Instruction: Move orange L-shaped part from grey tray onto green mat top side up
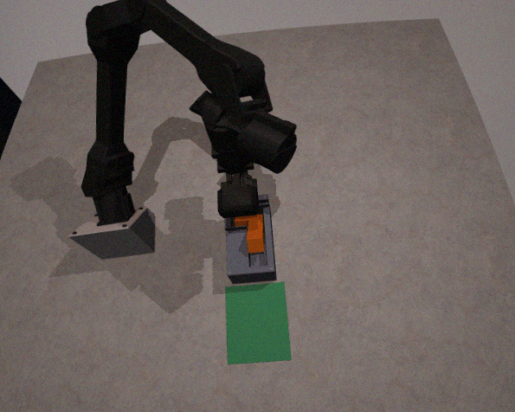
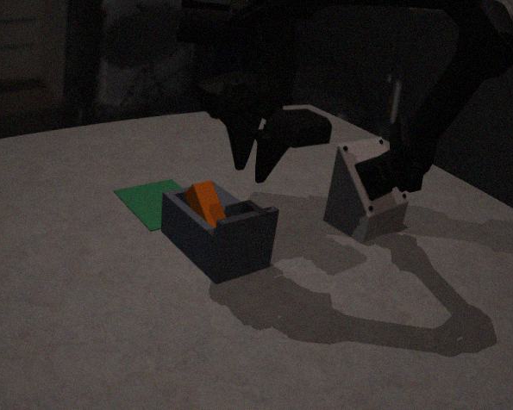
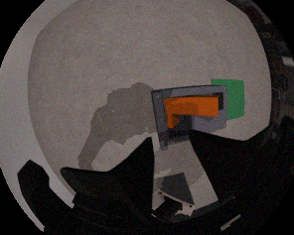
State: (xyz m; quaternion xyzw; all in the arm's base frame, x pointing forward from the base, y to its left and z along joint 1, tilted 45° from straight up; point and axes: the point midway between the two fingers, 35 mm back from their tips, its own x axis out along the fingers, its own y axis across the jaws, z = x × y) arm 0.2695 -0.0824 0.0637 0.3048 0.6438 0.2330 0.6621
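Observation:
The orange part [image 1: 255, 234] [image 2: 208, 201] [image 3: 194, 105] is tilted in the grey tray [image 1: 237, 257] [image 2: 190, 246] [image 3: 159, 110]. Its straight end near the mat stands up out of the pocket, above the rim in the exterior view. Its L-shaped end is low, at the tray's far side from the mat. My gripper [image 2: 249, 175] [image 3: 171, 137] is partly open and empty, above the tray and clear of the part. The top view hides the fingertips. The green mat [image 1: 257, 324] [image 2: 141, 202] [image 3: 235, 98] lies flat beside the tray and has nothing on it.
The arm's grey wedge-shaped base [image 1: 128, 243] [image 2: 347, 194] stands on the table to the tray's left in the top view. The tray's raised walls surround the part. The arm's shadow falls across the table around the tray and base.

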